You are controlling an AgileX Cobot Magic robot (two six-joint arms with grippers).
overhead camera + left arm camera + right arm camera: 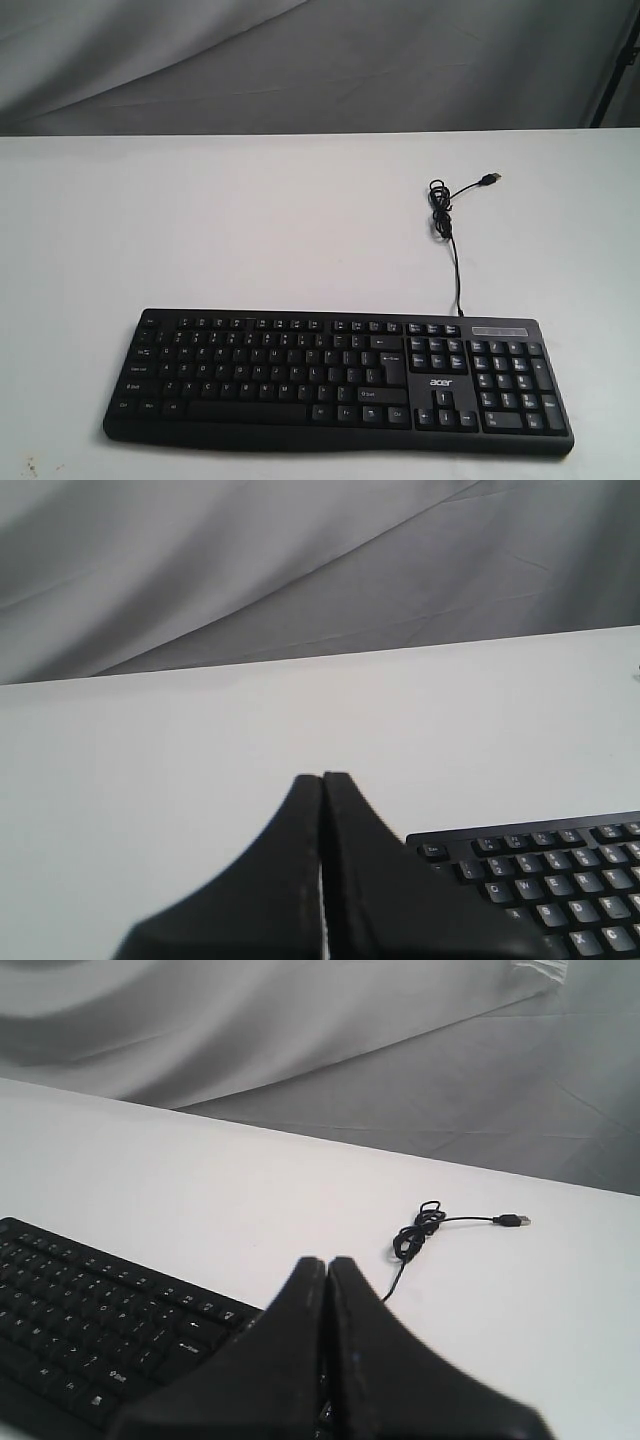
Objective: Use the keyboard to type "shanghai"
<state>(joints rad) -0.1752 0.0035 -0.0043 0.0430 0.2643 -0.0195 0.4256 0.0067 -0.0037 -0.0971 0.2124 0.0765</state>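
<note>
The wide black keyboard (pixel 340 378) with white legends and an "acer" logo lies at the near edge of the white table. Its thin black USB cable (pixel 448 225) runs away from it, coiled once, ending in a loose plug. Neither arm shows in the exterior view. In the left wrist view my left gripper (pixel 322 777) is shut with nothing in it, held above the table just beside the keyboard (pixel 545 875) at its Esc corner. My right gripper (pixel 327 1260) is also shut and empty, hovering over the keyboard (pixel 90 1330) at its number-pad end, with the cable (pixel 415 1235) beyond.
The white table (pixel 220 220) stretches bare behind the keyboard up to a grey draped cloth backdrop (pixel 300 60). The USB plug (pixel 490 179) rests unplugged on the table at the right rear.
</note>
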